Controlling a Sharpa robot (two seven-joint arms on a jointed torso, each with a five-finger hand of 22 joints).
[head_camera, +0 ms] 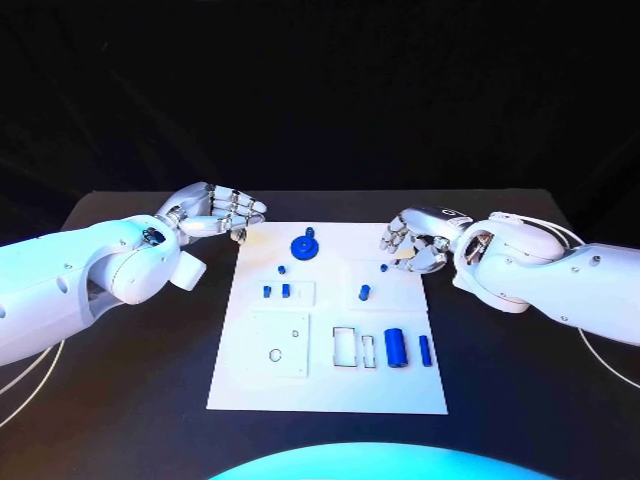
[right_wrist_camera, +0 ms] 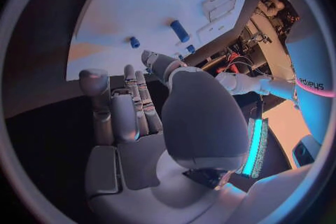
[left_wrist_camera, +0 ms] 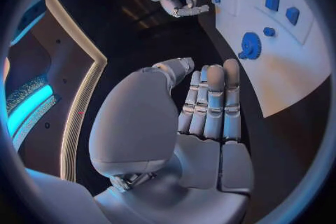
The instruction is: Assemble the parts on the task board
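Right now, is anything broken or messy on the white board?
Nothing stands out. The blue parts, like the gear and the cylinder, sit tidily on the board. The left hand and right hand hold nothing.

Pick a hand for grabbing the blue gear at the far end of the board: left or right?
Probably left. The left hand hovers empty just off the task board's far left corner, and the blue gear sits left of the board's centre line. The right hand, also empty, sits further across.
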